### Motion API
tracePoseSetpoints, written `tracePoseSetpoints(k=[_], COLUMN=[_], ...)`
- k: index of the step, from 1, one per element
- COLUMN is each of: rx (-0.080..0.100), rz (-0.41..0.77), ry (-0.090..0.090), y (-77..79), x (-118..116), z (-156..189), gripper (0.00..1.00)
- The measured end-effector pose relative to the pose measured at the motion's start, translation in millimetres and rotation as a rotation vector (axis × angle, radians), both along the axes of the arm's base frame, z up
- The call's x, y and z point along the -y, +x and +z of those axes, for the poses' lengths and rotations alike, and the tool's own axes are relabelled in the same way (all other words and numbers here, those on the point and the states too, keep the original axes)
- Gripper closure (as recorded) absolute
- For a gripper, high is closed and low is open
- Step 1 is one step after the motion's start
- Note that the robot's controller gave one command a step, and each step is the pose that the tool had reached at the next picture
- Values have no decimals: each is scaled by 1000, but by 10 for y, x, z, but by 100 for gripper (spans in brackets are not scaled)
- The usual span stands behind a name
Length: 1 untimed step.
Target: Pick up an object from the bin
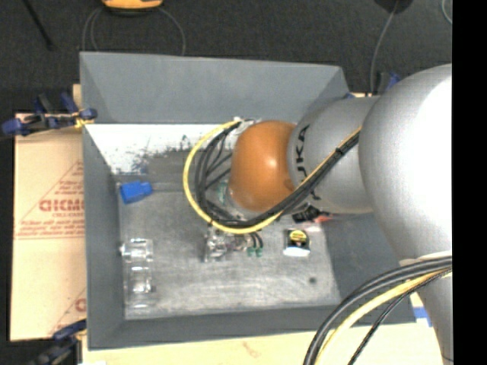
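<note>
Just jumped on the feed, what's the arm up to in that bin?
The arm reaches in from the right, and its gripper is low over the middle of the bin floor. A small white, yellow and black thing lies just right of it. A blue block and a clear plastic piece lie apart by the left wall. Whether it grips anything, I cannot tell.

Blue block [135,192] at left, clear plastic cup [138,272] nearby, white-and-yellow item [297,244] at right.
</note>
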<state>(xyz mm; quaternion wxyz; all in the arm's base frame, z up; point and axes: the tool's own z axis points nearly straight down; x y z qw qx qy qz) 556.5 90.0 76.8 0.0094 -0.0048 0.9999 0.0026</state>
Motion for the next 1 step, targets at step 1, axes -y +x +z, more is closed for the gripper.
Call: tracePoseSetpoints(k=[1], rx=[-6], rz=[9], ry=[-4], y=[113], x=[11], z=[1346], gripper=[100])
